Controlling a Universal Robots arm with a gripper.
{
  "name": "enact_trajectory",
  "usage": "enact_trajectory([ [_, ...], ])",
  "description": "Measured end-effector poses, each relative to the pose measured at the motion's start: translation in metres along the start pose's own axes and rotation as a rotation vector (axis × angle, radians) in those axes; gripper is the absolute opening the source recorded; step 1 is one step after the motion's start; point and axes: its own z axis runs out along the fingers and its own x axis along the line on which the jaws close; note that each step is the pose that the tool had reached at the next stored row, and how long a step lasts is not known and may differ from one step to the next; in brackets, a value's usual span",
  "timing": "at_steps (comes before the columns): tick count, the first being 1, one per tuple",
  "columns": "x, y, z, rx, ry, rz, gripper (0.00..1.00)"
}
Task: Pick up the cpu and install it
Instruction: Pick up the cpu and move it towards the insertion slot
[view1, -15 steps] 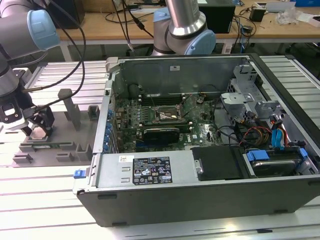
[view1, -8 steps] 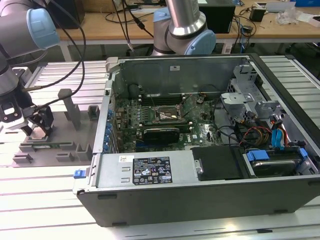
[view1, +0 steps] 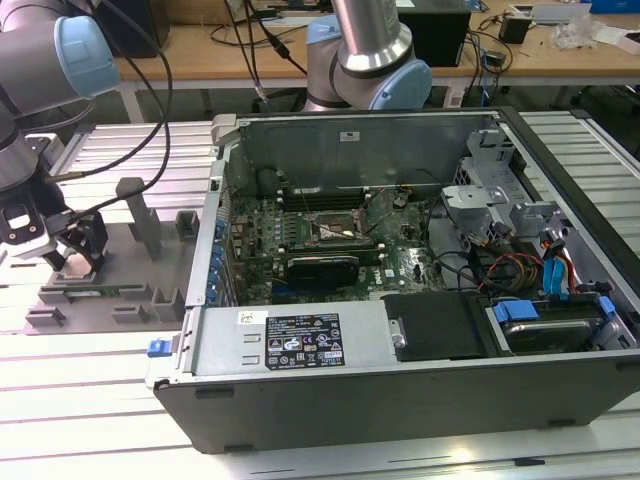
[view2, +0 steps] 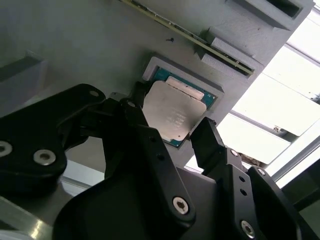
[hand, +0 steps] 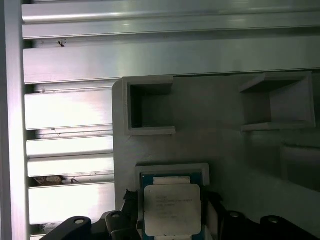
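The cpu (view2: 172, 107) is a small square chip with a silvery top plate and a green rim. It lies in a shallow square pocket of the grey tray (view2: 75, 45). In both wrist views my gripper (view2: 170, 117) is open, with one black finger (view2: 131, 107) off one side of the cpu (hand: 172, 207) and the other finger (view2: 206, 137) off the opposite side. In the exterior view my gripper (view1: 75, 255) reaches down onto the tray (view1: 130, 280) at the exterior view's left. The open socket (view1: 333, 232) sits on the motherboard inside the computer case.
The open computer case (view1: 400, 270) stands at the exterior view's right of the tray, with a raised metal wall (view1: 215, 230) between them. Upright grey posts (view1: 135, 210) rise from the tray. A long thin card (view1: 90, 293) lies in a tray slot. A second arm's base (view1: 370, 50) stands behind the case.
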Motion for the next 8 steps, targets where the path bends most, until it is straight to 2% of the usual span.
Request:
enact_trajectory([
  [3,0.0000,0.0000,-0.0001,0.0000,0.0000,0.000,0.64],
  [4,0.0000,0.0000,-0.0002,0.0001,0.0001,0.000,0.55],
  [8,0.0000,0.0000,-0.0009,0.0002,0.0002,0.000,0.55],
])
